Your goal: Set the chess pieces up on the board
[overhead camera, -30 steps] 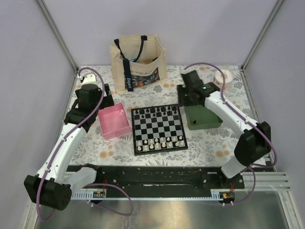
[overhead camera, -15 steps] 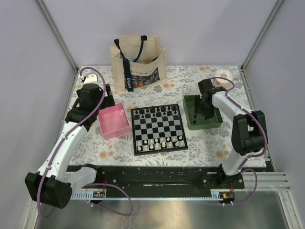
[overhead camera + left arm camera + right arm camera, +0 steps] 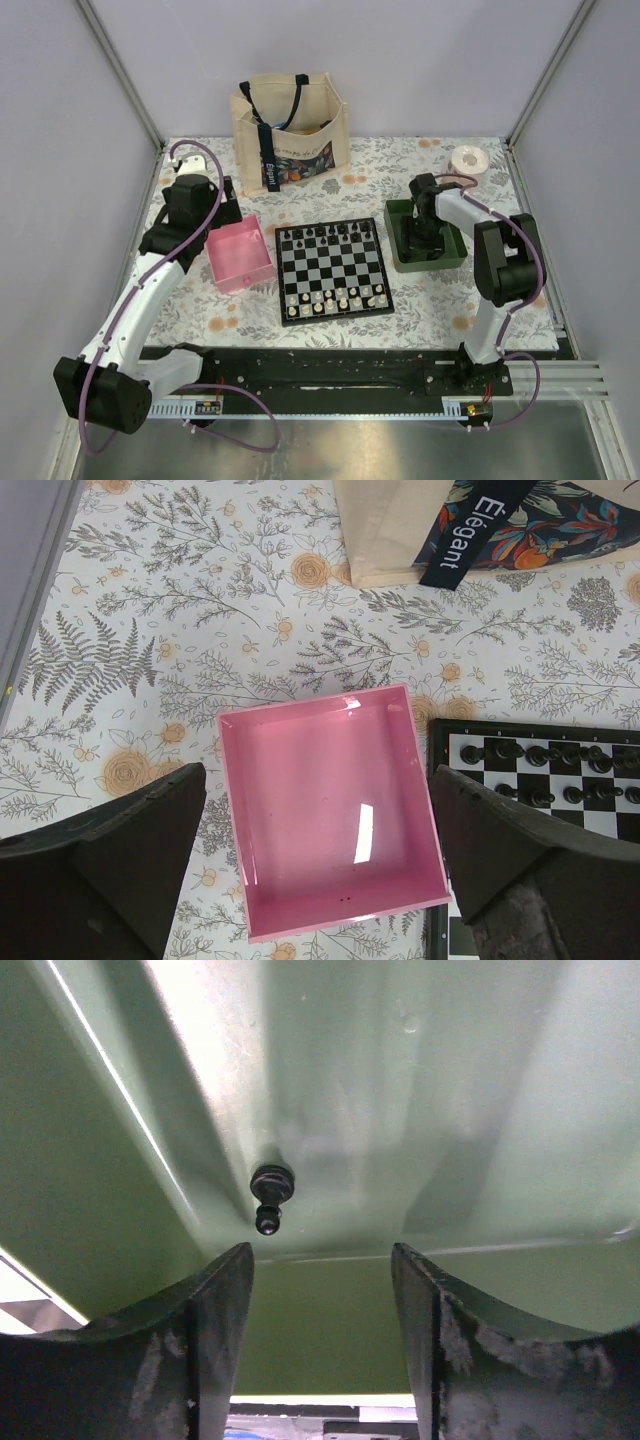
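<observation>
**A:** Why is the right gripper (image 3: 320,1265) down inside the green tray (image 3: 480,1110)?

**B:** 1 black pawn (image 3: 270,1196) appears to stand upright on the tray floor, near the wall and just ahead of the fingertips. The jaws stand wide apart and hold nothing, probably so they can straddle it.

**A:** And the board (image 3: 333,270)?

**B:** It lies flat between the 2 trays, with black pieces (image 3: 328,235) along its far rows and white pieces (image 3: 335,297) along the near ones. The pawn likely belongs up there.

**A:** The left gripper (image 3: 315,785)?

**B:** It hovers above the pink tray (image 3: 300,702), jaws wide and empty, out of the way.
</observation>
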Tool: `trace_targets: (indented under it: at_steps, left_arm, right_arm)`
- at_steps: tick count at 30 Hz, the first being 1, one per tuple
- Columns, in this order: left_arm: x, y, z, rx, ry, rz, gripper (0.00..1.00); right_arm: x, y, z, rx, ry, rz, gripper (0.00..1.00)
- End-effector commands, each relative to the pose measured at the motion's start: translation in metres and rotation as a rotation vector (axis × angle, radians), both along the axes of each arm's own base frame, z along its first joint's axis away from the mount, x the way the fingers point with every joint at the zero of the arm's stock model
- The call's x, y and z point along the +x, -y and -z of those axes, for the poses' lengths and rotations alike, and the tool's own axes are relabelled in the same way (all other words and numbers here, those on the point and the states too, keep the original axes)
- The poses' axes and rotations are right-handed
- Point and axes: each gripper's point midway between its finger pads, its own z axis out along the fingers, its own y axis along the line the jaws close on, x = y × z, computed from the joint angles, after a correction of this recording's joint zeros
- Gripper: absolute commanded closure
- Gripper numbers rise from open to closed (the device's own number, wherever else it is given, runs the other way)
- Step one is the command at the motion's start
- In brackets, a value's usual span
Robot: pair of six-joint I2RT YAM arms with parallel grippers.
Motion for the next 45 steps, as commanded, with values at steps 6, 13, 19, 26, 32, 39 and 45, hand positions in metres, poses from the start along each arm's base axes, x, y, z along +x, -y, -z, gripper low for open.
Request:
trace_targets:
  at_steps: [6,13,19,26,32,39,45]
  left_arm:
    - [0.011,0.003,-0.016,-0.018,0.062,-0.003,0.01]
    - [0.013,-0.006,-0.02,0.021,0.041,-0.044,0.01]
    - [0.018,-0.009,-0.022,0.008,0.032,-0.093,0.01]
    - [0.022,-0.009,-0.029,-0.04,0.051,-0.144,0.01]
    - [0.024,-0.016,-0.04,-0.034,0.097,-0.18,0.01]
    - [0.053,-0.03,-0.081,0.048,0.269,-0.235,0.01]
    - [0.088,-0.035,-0.101,0.135,0.356,-0.255,0.01]
  right_arm:
    - [0.007,-0.008,0.001,0.035,-0.027,-0.019,0.53]
    - [0.014,-0.013,-0.009,0.062,0.022,-0.006,0.76]
    - [0.026,-0.02,-0.027,0.104,0.08,-0.018,0.89]
    - [0.033,-0.026,-0.043,0.139,0.151,-0.008,1.0]
    - [0.034,-0.024,-0.053,0.141,0.164,-0.002,0.74]
    - [0.03,-0.022,-0.061,0.164,0.177,0.026,0.57]
    - [0.015,-0.01,-0.048,0.099,0.062,-0.007,0.56]
